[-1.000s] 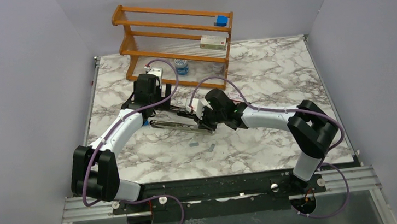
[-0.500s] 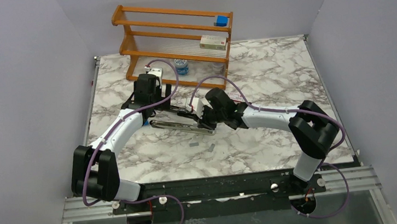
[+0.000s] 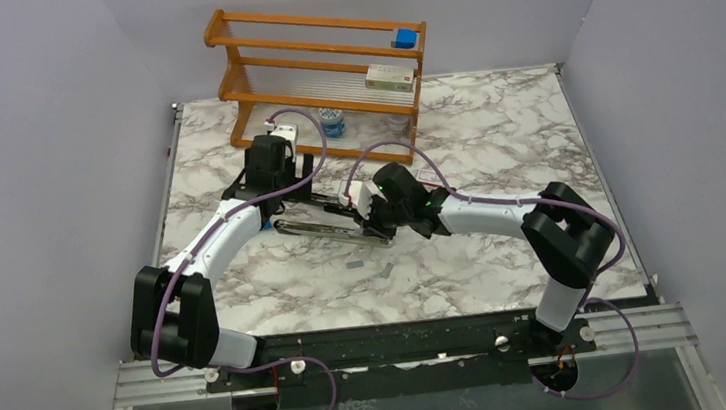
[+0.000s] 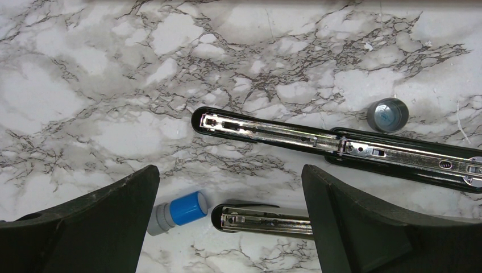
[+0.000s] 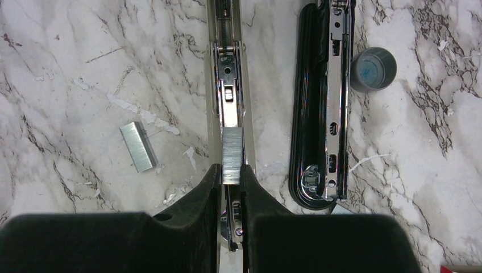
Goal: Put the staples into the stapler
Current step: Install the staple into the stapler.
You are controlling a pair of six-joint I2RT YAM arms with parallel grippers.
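Observation:
The stapler (image 3: 331, 230) lies opened on the marble table between both arms. In the right wrist view its silver staple channel (image 5: 227, 85) runs up the middle, with a second, black stapler (image 5: 318, 114) beside it on the right. My right gripper (image 5: 230, 170) is shut on a strip of staples (image 5: 232, 153), held directly over the channel. A loose staple strip (image 5: 138, 147) lies to the left on the table. My left gripper (image 4: 230, 179) is open and empty, straddling one end of a stapler bar (image 4: 261, 219); the black stapler (image 4: 335, 142) lies beyond it.
A small blue-capped grey piece (image 4: 177, 211) lies between my left fingers. A grey cap (image 5: 372, 69) sits beside the stapler. Loose staple strips (image 3: 352, 262) lie nearer the front. A wooden rack (image 3: 321, 68) with a small box stands at the back.
My right arm has edged slightly to the left with the staple strip in its jaws. The left arm has not moved.

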